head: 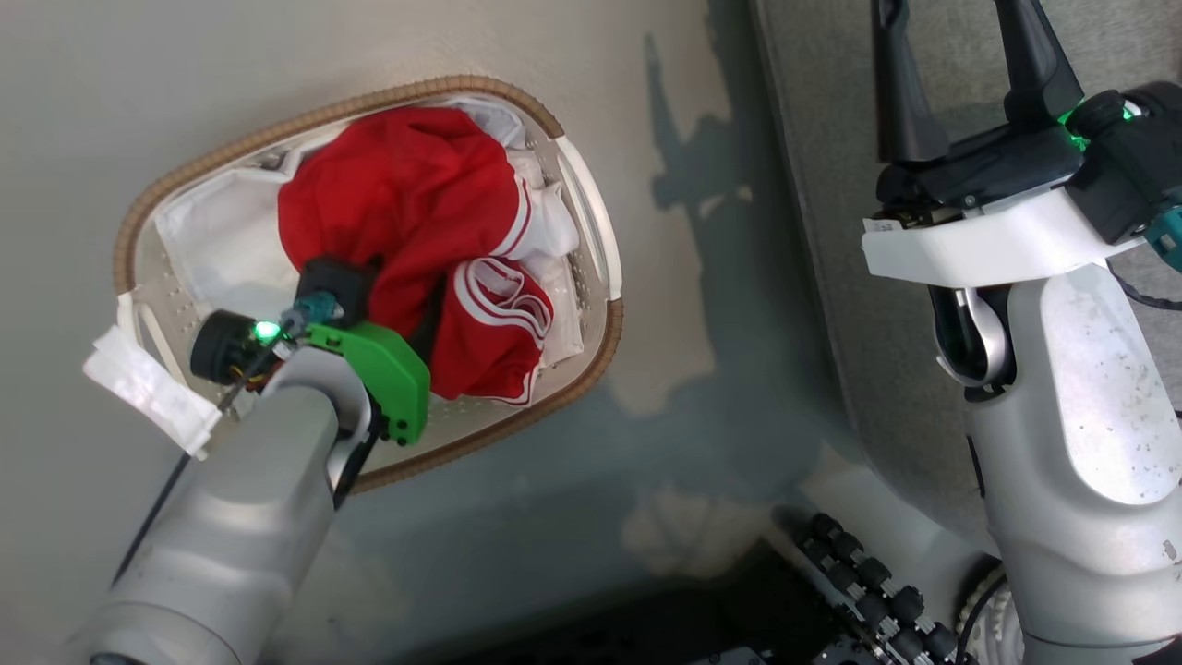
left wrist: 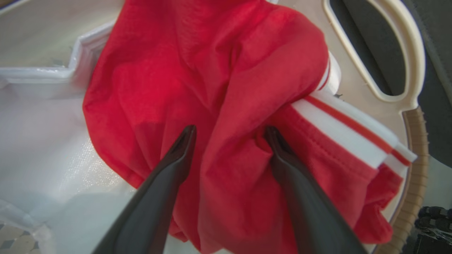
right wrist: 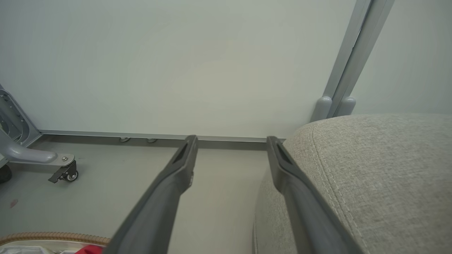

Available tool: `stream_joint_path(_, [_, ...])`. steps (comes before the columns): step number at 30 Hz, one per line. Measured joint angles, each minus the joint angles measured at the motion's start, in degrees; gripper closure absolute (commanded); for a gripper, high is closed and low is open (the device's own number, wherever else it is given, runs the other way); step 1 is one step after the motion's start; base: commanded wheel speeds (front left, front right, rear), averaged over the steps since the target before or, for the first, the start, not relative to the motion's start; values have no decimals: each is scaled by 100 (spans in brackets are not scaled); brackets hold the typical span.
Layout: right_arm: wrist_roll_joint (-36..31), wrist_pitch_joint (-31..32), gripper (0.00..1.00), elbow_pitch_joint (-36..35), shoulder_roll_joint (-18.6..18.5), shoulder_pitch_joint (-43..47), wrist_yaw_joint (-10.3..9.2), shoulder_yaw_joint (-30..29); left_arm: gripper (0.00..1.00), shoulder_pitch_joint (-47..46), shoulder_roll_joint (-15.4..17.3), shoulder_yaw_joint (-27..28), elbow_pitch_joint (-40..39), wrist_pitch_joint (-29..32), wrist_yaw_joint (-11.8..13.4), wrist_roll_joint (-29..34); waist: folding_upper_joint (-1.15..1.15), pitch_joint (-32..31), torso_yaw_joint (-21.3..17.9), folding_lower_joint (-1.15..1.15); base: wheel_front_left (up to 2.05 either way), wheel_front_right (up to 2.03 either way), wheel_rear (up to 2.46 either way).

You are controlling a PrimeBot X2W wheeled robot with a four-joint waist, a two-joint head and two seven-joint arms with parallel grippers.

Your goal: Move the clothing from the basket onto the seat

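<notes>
The clothing in the basket was straddled by the left end effector — spread wide, nothing clamped.

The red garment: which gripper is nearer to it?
Left. The left gripper is down in the basket, its open fingers astride a fold of the red garment. The right gripper hangs open at the seat's edge, well away.
</notes>
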Motion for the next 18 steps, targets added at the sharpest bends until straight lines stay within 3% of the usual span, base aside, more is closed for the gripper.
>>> stream_joint_path(6, [-60, 0, 0, -157, 4, -160, 0, 132, 0, -472, 37, -358, 227, 68, 0, -352, 0, 311, -65, 0, 0, 0, 0])
stream_joint_path(7, [-65, 0, 0, -179, 3, -176, 0, 132, 43, -526, 40, -495, 300, 144, 0, -438, 0, 372, -90, 0, 0, 0, 0])
stream_joint_path(8, [-69, 0, 0, -181, 3, -175, 0, 132, 68, -533, 44, -569, 322, 147, 0, -485, 0, 388, -109, 0, 0, 0, 0])
stream_joint_path(9, [-70, 0, 0, -189, 4, -173, 0, 132, 100, -548, 45, -611, 336, 146, 0, -542, 0, 392, -124, 0, 0, 0, 0])
stream_joint_path(18, [-93, 0, 0, -12, 4, -53, 0, 213, 100, -569, 48, -915, 457, -12, 0, -1093, 0, 204, -200, 0, 0, 0, 0])
